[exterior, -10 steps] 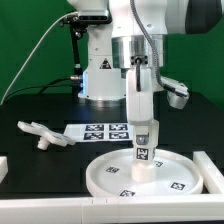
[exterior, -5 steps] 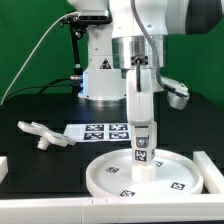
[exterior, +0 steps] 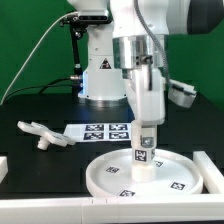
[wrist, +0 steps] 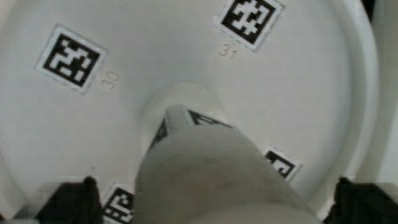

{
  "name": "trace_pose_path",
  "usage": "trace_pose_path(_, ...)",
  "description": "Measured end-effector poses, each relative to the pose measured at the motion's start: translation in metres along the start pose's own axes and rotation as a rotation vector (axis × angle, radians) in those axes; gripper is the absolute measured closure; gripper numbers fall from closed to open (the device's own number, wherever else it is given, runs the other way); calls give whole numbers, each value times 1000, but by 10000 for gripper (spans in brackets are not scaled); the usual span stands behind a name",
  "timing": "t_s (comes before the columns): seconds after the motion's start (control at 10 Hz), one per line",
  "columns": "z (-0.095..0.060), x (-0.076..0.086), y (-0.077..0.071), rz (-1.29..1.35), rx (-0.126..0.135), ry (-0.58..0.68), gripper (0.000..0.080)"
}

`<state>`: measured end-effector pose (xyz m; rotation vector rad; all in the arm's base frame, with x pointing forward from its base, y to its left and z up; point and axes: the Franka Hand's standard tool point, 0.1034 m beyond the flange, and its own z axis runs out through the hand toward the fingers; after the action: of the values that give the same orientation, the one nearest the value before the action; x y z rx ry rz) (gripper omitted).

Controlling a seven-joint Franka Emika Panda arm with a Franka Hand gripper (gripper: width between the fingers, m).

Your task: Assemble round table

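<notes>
The large white rimmed round plastic disc (exterior: 100, 178) lies at the lower centre of the exterior view. The short white cylindrical leg (exterior: 143, 158) stands upright on its hub. The robot's two-finger gripper (exterior: 147, 135) hangs over the leg, its fingers (wrist: 80, 198) spread apart on either side and clear of it. The small white branched foot piece (exterior: 40, 133) lies at the exterior view's left.

I see a smooth, faintly glossy white plastic disc (exterior: 108, 172) and leg (exterior: 143, 165) on my matt black tabletop (exterior: 40, 165).
</notes>
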<state>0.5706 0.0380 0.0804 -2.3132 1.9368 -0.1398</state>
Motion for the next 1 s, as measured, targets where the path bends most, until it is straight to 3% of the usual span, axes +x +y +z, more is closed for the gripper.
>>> trace_pose_path(0.2, -1, 8, 1, -339, -2, -2, 150)
trace_pose_path(0.5, 0, 8, 1, -486, -2, 2, 150)
trace_pose_path(0.6, 0, 6, 1, -601, -7, 6, 150)
trace_pose_path(0.7, -2, -11, -3, -873, -30, 22, 150)
trace_pose_path(0.8, -5, -13, -4, -1081, -29, 19, 150)
trace_pose_path(1.0, -7, 0, -1, -1282, -31, 12, 150)
